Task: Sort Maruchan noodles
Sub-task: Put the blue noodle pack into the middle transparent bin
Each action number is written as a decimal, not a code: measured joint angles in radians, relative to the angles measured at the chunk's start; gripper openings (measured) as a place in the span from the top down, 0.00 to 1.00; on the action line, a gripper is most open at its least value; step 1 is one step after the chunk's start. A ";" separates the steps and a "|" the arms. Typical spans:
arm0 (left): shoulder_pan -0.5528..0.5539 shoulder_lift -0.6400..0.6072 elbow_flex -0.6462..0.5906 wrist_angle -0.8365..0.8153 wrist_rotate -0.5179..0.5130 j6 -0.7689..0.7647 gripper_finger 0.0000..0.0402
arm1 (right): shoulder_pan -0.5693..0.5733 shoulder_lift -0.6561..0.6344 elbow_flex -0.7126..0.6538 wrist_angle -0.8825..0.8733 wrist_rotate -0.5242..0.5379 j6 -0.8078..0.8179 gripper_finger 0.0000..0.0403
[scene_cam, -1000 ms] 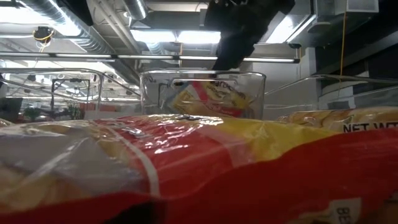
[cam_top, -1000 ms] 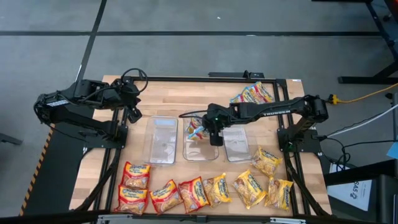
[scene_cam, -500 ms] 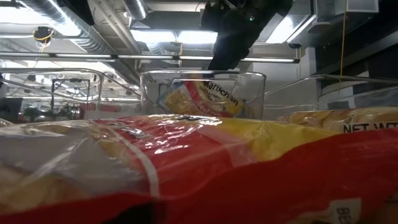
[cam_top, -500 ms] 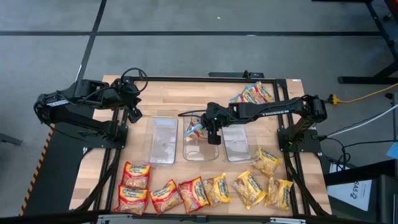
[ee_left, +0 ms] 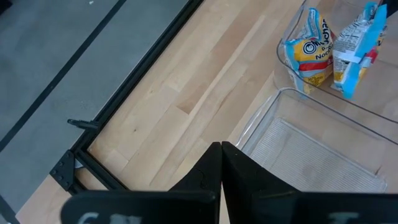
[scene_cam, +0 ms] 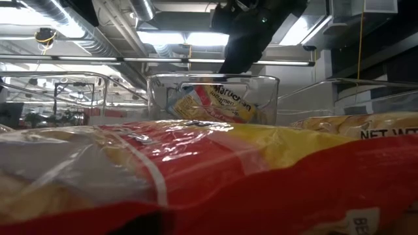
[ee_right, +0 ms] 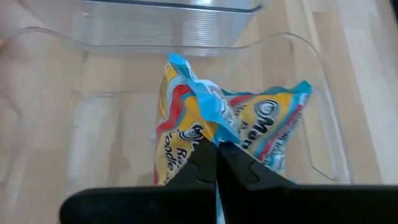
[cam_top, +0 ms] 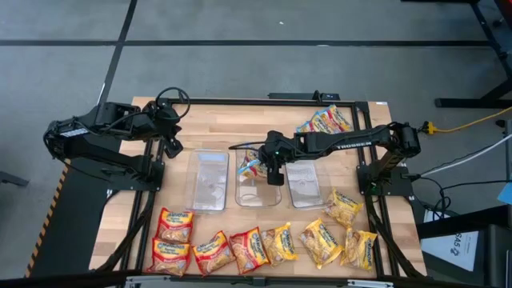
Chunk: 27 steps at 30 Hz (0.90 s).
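The right gripper (ee_right: pixel 216 163) is clamped on a blue-trimmed noodle packet (ee_right: pixel 214 134), holding it inside the middle tub (cam_top: pixel 258 196). The two outer tubs appear empty. Judged progress: early. Ten or so packets (cam_top: pixel 264 244) remain along the near edge, more at the far corner (cam_top: pixel 324 121). The left gripper (ee_left: pixel 221 180) waits closed, empty.

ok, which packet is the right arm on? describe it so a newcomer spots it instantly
Three clear tubs sit in a row mid-table; take the middle tub. At its far end the right gripper is shut on a blue-trimmed packet. It is one of two packets in that tub, standing on edge, while those outside the tubs lie flat on the wood.
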 joint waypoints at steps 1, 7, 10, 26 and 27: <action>0.000 0.000 0.000 0.000 0.000 0.000 1.00 | 0.000 0.000 0.000 -0.001 0.006 0.000 1.00; 0.000 0.000 0.000 0.000 0.000 0.000 1.00 | 0.000 0.012 0.000 0.012 0.008 0.001 0.95; 0.000 0.000 0.000 0.000 0.000 0.000 1.00 | 0.000 0.025 0.000 0.024 0.008 0.003 0.90; 0.000 0.000 0.000 0.000 0.000 0.000 1.00 | 0.000 0.038 0.039 0.058 0.142 0.002 0.80; 0.000 0.000 0.000 0.000 0.000 0.000 1.00 | 0.001 0.038 0.061 0.051 0.198 0.002 0.80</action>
